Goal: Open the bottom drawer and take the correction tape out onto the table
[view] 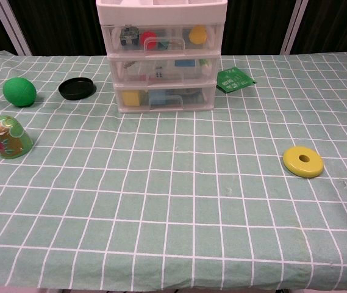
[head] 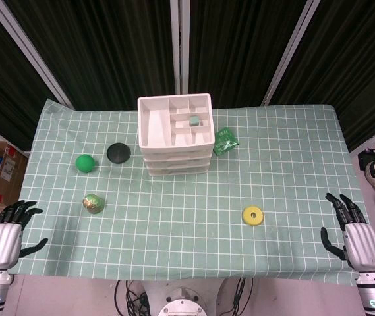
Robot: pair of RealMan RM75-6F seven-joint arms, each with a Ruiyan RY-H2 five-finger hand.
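Observation:
A white three-drawer cabinet (head: 176,136) (view: 163,55) stands at the back middle of the table, all drawers closed. Its clear bottom drawer (view: 164,97) shows a yellow item and a blue item inside; I cannot tell which is the correction tape. My left hand (head: 6,232) hovers at the table's near left corner, fingers spread, holding nothing. At the near right corner my right hand (head: 356,235) is likewise spread and empty. Both hands are far from the cabinet and absent from the chest view.
On the green checked cloth lie a green ball (head: 85,162), a black lid (head: 118,153), a green-gold figurine (head: 94,203), a yellow ring (head: 253,215) and a green packet (head: 225,141). The cabinet's top tray holds a small teal cube (head: 195,120).

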